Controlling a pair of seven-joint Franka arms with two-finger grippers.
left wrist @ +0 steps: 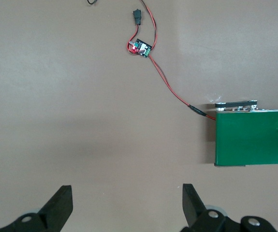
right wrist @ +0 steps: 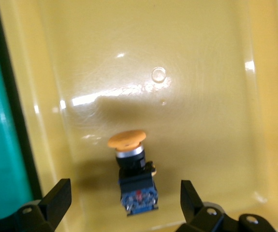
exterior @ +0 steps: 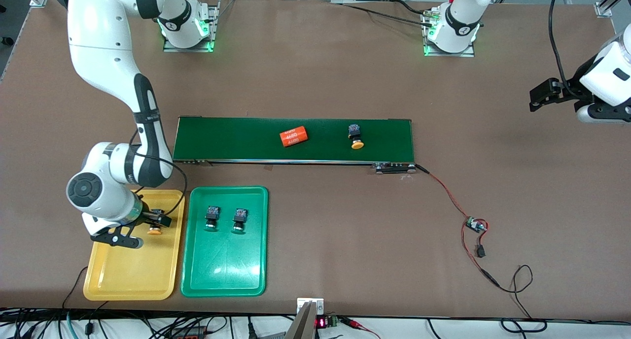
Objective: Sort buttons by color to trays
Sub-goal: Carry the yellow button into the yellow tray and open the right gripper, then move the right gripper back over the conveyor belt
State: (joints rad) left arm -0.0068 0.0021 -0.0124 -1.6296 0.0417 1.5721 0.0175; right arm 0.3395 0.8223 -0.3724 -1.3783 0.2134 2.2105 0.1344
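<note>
One yellow button [right wrist: 131, 176] lies in the yellow tray [exterior: 123, 280] under my right gripper [right wrist: 122, 203], fingers spread, gripping nothing. Next comes the conveyor belt [exterior: 236, 137], with its last yellow button [exterior: 356, 136]; my left gripper [left wrist: 127, 205] waits open.

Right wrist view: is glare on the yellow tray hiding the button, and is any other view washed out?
Right wrist view: white glare streaks on the yellow tray lie clear of the yellow-capped button, which casts a soft shadow and shows between the open right gripper. Front view: mild sheen on the green tray. Left wrist view: even light, no glare.
</note>
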